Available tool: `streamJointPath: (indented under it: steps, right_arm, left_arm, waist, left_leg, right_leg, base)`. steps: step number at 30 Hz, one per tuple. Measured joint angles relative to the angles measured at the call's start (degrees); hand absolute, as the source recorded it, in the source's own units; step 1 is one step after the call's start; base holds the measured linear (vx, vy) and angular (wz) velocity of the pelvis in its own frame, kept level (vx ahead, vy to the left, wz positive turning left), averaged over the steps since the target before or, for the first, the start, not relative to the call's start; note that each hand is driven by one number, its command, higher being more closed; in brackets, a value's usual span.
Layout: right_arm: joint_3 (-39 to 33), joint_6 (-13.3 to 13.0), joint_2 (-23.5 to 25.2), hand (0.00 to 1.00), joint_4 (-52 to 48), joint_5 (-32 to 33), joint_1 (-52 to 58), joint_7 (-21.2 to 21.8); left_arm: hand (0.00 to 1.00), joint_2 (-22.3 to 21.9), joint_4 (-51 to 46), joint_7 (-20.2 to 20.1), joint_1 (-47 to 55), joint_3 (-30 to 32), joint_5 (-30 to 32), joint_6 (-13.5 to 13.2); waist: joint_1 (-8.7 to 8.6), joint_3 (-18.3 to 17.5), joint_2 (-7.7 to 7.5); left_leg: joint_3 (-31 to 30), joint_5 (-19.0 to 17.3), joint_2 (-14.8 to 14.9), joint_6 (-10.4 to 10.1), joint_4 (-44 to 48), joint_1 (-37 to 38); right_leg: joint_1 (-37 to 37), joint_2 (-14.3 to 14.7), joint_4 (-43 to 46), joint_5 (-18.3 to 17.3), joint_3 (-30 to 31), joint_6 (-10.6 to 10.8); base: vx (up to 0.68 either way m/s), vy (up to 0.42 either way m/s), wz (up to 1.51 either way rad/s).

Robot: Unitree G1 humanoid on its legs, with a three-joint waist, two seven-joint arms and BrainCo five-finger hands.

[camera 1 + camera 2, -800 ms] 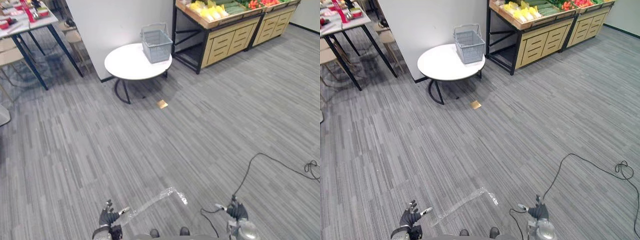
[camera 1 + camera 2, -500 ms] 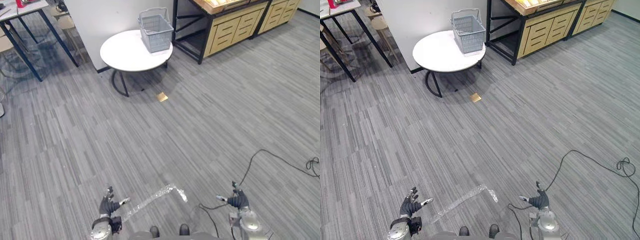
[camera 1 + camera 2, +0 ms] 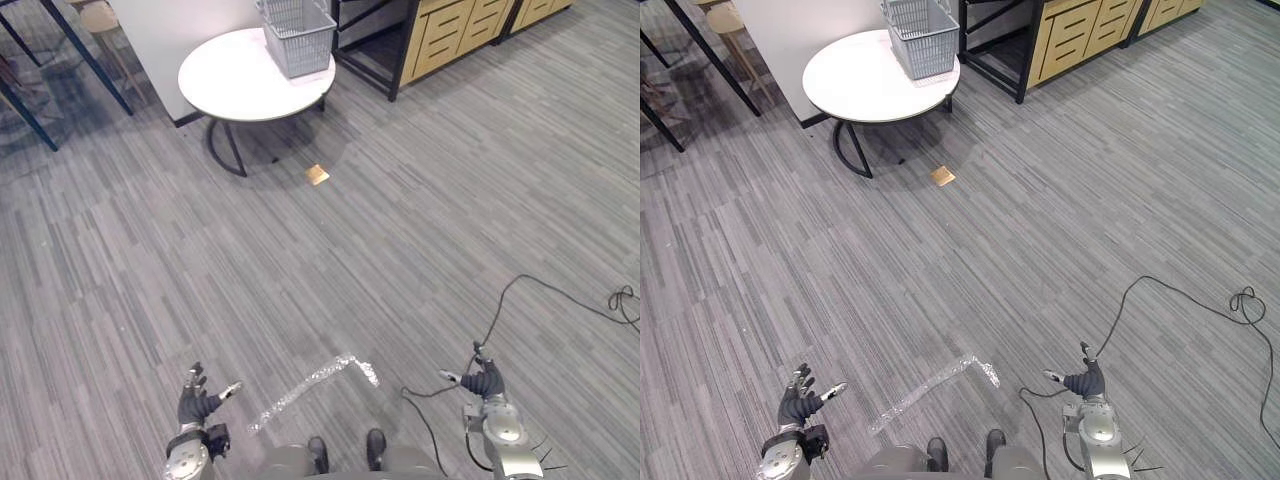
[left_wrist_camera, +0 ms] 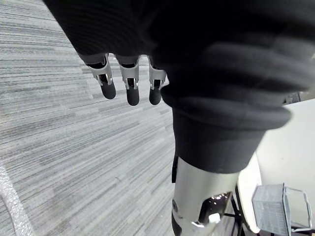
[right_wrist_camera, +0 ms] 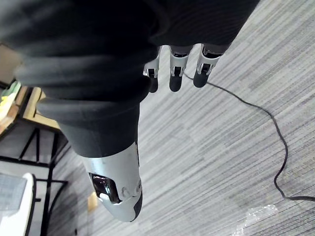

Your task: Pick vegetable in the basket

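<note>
The left hand and right hand are hanging loosely spread and holding nothing, well short of the round table, whose far edge is carrying the grey basket, seemingly empty. Closing in carelessly is risking a bump against the table that tips the basket off.

A round white table stood far off on the grey striped carpet, against a white wall. A grey mesh basket sat on the table's far right part, its top cut off by the picture's edge. To the robot's right of it was a wooden drawer unit. A small tan square lay on the floor near the table's legs. Close in, a strip of clear tape lay between the left hand and the right hand, both low, well apart, fingers loosely spread and holding nothing.
</note>
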Motion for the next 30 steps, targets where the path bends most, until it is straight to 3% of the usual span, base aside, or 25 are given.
streamJointPath:
  steps: [2, 4, 6, 7, 8, 9, 10, 11, 12, 13, 14, 15, 16, 17, 18, 19, 20, 22, 24, 25, 26, 27, 30]
  right_arm:
    - [-0.04, 0.58, 0.32, 0.00, -0.79, 0.71, 1.43, 0.01]
    - [-0.31, 0.76, 0.27, 0.00, -2.86, 1.43, 1.40, 0.01]
    - [-0.41, 0.40, -0.15, 0.00, -4.91, 1.84, 0.26, 0.00]
    - [-0.21, 0.38, -0.05, 0.00, -4.92, 1.84, -0.39, 0.03]
    - [0.17, 0.30, -0.05, 0.00, -4.98, 1.82, -0.73, 0.05]
    - [0.21, 0.28, -0.03, 0.00, -5.12, 1.82, -0.75, 0.05]
    - [0.22, 0.32, -0.12, 0.00, -6.08, 1.81, -0.08, 0.05]
    - [0.13, 0.46, -0.96, 0.00, -6.91, 1.81, -0.85, 0.12]
    - [0.12, 0.46, -0.74, 0.00, -7.35, 1.80, -1.40, 0.18]
    - [0.15, 0.48, -0.92, 0.00, -8.14, 1.78, -1.70, 0.29]
    - [0.35, 0.46, -1.22, 0.00, -8.64, 1.79, -1.60, 0.31]
    - [0.83, 0.44, -1.31, 0.00, -8.67, 1.79, -1.68, 0.20]
    - [1.59, 0.30, -0.89, 0.00, -8.72, 1.80, -1.39, 0.14]
    - [2.20, -0.19, -0.41, 0.00, -8.88, 1.85, -1.59, -0.03]
    - [2.43, -0.75, 0.05, 0.00, -9.21, 1.88, -1.69, -0.12]
    - [2.42, -0.87, 0.41, 0.00, -9.41, 2.06, -2.11, -0.50]
    - [2.44, -0.85, 0.41, 0.00, -9.39, 2.47, -2.28, -0.81]
    - [2.25, -0.66, 0.25, 0.00, -8.97, 3.55, -2.78, -1.10]
    - [2.14, -0.65, 0.19, 0.00, -8.76, 3.54, -3.01, -1.10]
    - [1.83, -0.63, 0.17, 0.00, -8.66, 3.55, -2.78, -1.18]
    - [1.98, -0.45, 0.44, 0.00, -7.92, 3.53, -2.78, -1.54]
    - [2.64, -0.40, 1.11, 0.00, -7.70, 3.49, -2.76, -1.93]
    - [2.45, -0.42, 1.28, 0.00, -8.40, 3.15, -2.60, -2.15]
  left_arm:
    - [0.00, 0.80, -0.20, 0.08, -0.17, -0.64, 0.00, 0.06]
    - [0.00, 1.15, -0.20, 0.09, -0.87, -1.86, 0.01, 0.10]
    - [0.00, 0.81, -0.17, 0.24, -3.61, -2.55, -0.01, 0.15]
    - [0.00, 0.71, -0.16, 0.47, -4.73, -2.65, -0.01, 0.13]
    - [0.00, 0.62, 0.02, 0.89, -5.76, -2.73, 0.00, 0.12]
    - [0.00, 0.60, 0.12, 0.92, -6.24, -2.79, 0.01, 0.10]
    - [0.00, 0.70, 0.87, 1.04, -6.44, -3.87, 0.03, -0.07]
    - [0.00, -0.32, 1.88, 0.92, -7.56, -4.46, 0.08, 0.04]
    - [0.00, -0.56, 1.99, 0.75, -8.06, -4.82, 0.17, 0.08]
    - [0.00, -2.06, 2.11, 0.76, -9.09, -4.87, 0.13, 0.17]
    - [0.00, -3.68, 2.20, 0.69, -8.93, -4.85, -0.01, 0.15]
    - [0.00, -4.09, 2.21, 0.59, -8.32, -4.88, -0.03, -0.07]
    - [0.00, -3.93, 2.47, 0.35, -7.89, -4.71, -0.19, -0.33]
    - [0.00, -3.46, 2.91, 0.14, -7.87, -4.58, -0.24, -0.26]
    - [0.00, -3.14, 3.01, -0.11, -7.85, -4.50, -0.28, -0.22]
    - [0.00, -3.01, 3.22, -0.20, -7.79, -4.43, -0.29, -0.16]
    - [0.00, -3.02, 3.27, -0.22, -7.67, -4.42, -0.29, -0.13]
    - [0.00, -2.97, 3.45, -0.22, -7.14, -4.32, -0.26, 0.10]
    - [0.00, -2.97, 3.84, -0.19, -6.29, -4.32, -0.21, 0.21]
    - [0.00, -3.09, 3.85, -0.19, -5.69, -4.32, -0.20, 0.25]
    - [0.00, -2.66, 4.41, 0.13, -5.24, -4.16, -0.19, 0.27]
    - [0.00, -2.47, 4.85, 0.98, -6.46, -4.15, -0.18, 0.25]
    - [0.00, -2.61, 4.68, 1.05, -7.38, -3.72, 0.04, 0.13]
  waist:
    - [-1.25, 0.57, -0.20]
    - [-2.27, 0.74, -0.25]
    - [-2.82, 2.16, 1.59]
    - [-2.75, 2.94, 1.63]
    - [-3.01, 3.00, 1.46]
    - [-3.08, 2.97, 1.38]
    - [-3.44, 2.63, 1.30]
    - [-3.75, 3.20, 3.90]
    - [-4.21, 3.39, 3.99]
    - [-4.71, 3.58, 3.85]
    - [-4.59, 4.54, 3.43]
    - [-4.43, 4.77, 3.33]
    - [-4.11, 4.95, 3.84]
    - [-3.38, 5.17, 3.35]
    - [-2.23, 5.57, 2.47]
    - [-1.04, 5.93, 1.80]
    - [-0.81, 5.98, 1.70]
    - [0.50, 6.82, 0.53]
    - [0.94, 7.18, -0.15]
    - [1.13, 7.05, 0.04]
    - [2.06, 6.78, 0.08]
    - [1.79, 6.14, -2.34]
    - [1.98, 5.68, -3.11]
  left_leg:
    - [-1.94, -1.35, -0.41, 0.06, -0.80, 3.49]
    - [-3.89, -1.62, -0.15, -0.32, -3.59, 7.09]
    - [-5.14, -2.13, 2.74, -2.66, -6.02, 10.76]
    - [-5.13, -1.84, 3.63, -4.20, -6.07, 12.40]
    - [-5.57, -1.96, 4.33, -6.46, -6.09, 14.52]
    - [-6.15, -2.18, 4.59, -7.22, -6.09, 15.51]
    - [-7.72, -2.72, 5.34, -8.42, -5.33, 17.95]
    - [-7.98, -1.40, 7.93, -11.87, -2.45, 18.13]
    - [-7.92, 1.04, 8.23, -15.90, 0.13, 16.58]
    - [-8.04, 10.13, 6.84, -16.30, 7.18, 13.26]
    - [-7.86, 23.66, 6.44, -15.07, 16.04, 10.15]
    - [-7.66, 23.99, 7.43, -15.03, 22.27, 8.20]
    - [-5.34, 20.80, 11.32, -13.32, 35.30, 2.73]
    - [-3.51, 18.21, 13.31, -10.18, 42.01, -0.98]
    - [-1.89, 16.04, 14.46, -7.65, 45.43, -4.83]
    - [-0.65, 13.39, 15.15, -7.07, 45.88, -10.47]
    - [-0.20, 12.18, 15.05, -7.05, 44.38, -13.49]
    - [2.07, 9.83, 12.68, -6.82, 29.86, -21.08]
    - [1.31, 11.77, 9.08, -8.14, 12.82, -23.08]
    - [0.61, 15.07, 8.08, -8.41, 2.75, -22.72]
    - [0.27, 25.42, 7.17, -4.47, -0.23, -21.55]
    - [1.24, 22.35, 4.78, -3.22, 0.96, -21.78]
    - [1.89, 14.74, 3.34, -0.42, 8.90, -22.70]
  right_leg:
    - [-2.41, -1.32, 4.77, -2.74, -2.75, -0.79]
    - [-6.91, -2.17, 3.88, -3.90, -5.58, -0.74]
    - [-12.69, -1.18, -2.92, -1.76, -9.00, -1.63]
    - [-14.32, -0.57, -8.48, 1.89, -10.27, -1.95]
    - [-15.58, 0.36, -17.41, 8.28, -10.73, -3.30]
    - [-15.57, 1.04, -21.77, 11.62, -10.45, -4.24]
    - [-15.91, 1.85, -23.54, 22.08, -9.33, -7.49]
    - [-16.98, 2.78, -17.24, 21.37, -10.40, -11.27]
    - [-17.50, 2.29, -15.02, 18.65, -10.34, -11.81]
    - [-16.68, 0.63, -12.08, 15.34, -10.56, -12.17]
    - [-10.91, -0.05, -14.65, 12.69, -10.47, -11.74]
    - [-6.75, 0.48, -17.48, 11.71, -10.37, -11.01]
    - [0.75, 2.37, -21.93, 10.96, -10.42, -11.19]
    - [5.25, 3.26, -24.62, 10.19, -10.11, -11.48]
    - [9.37, 3.86, -27.43, 9.29, -9.19, -11.23]
    - [14.02, 4.22, -31.41, 8.90, -8.46, -10.63]
    - [15.94, 4.26, -33.15, 8.79, -8.38, -10.44]
    - [21.86, 3.19, -37.13, 7.30, -7.05, -8.34]
    - [25.82, 1.73, -38.12, 4.54, -5.83, -5.91]
    - [27.50, 1.46, -38.41, 2.98, -5.24, -4.85]
    - [29.41, 0.95, -38.28, 0.81, -3.46, -3.40]
    - [29.35, -1.53, -37.63, 0.76, -2.22, -4.01]
    - [27.42, -4.26, -29.40, 0.46, 0.91, -2.56]
  base:
    - [0.32, 0.051, 0.48]
    - [0.48, 0.005, 0.59]
    - [0.66, -0.051, 0.50]
    - [0.60, -0.073, 0.29]
    - [0.68, -0.105, 0.25]
    - [0.77, -0.150, 0.38]
    - [0.96, -0.184, 0.25]
    - [0.79, -0.156, 0.27]
    - [0.76, -0.152, 0.23]
    - [0.76, -0.179, 0.35]
    - [0.78, -0.196, 0.28]
    - [0.80, -0.188, 0.18]
    - [0.76, -0.159, 0.04]
    - [0.72, -0.136, -0.10]
    - [0.66, -0.107, -0.27]
    - [0.49, -0.056, -0.25]
    - [0.60, -0.030, -0.16]
    - [0.70, 0.070, -0.25]
    - [0.60, 0.158, -0.37]
    - [0.65, 0.242, -0.50]
    - [0.66, 0.251, -0.36]
    - [0.66, 0.240, -0.18]
    - [0.62, 0.234, -0.02]
